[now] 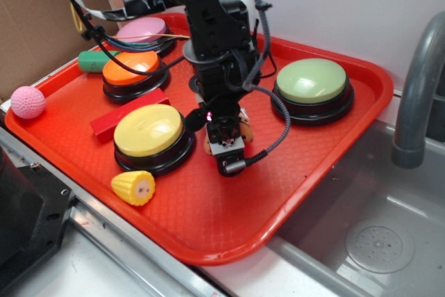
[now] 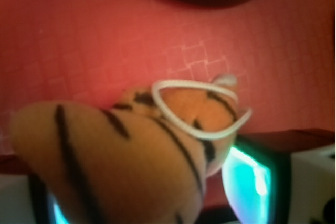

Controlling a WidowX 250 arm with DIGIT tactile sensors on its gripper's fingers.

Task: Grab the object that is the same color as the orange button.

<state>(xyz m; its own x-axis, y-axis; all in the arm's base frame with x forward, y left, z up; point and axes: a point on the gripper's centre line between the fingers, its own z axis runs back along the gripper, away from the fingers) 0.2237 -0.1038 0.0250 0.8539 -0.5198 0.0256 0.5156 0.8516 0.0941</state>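
Claw [image 1: 226,145] lowered onto red tray [image 1: 327,165], between yellow button [image 1: 151,132] and green button [image 1: 312,83]. Orange striped plush toy [image 2: 131,150] sits directly between the fingers [image 2: 252,179], long axis roughly crosswise to them. Fingers appear narrowed against plush; firm hold unconfirmed. Orange button [image 1: 132,67] lies well apart, rear left.

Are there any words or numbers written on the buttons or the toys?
None: no words, numbers or signs can be read anywhere.
The orange button has a plain top.
The orange plush toy shows only dark stripes, no letters.
The yellow corn toy shows tiny dots, not text.
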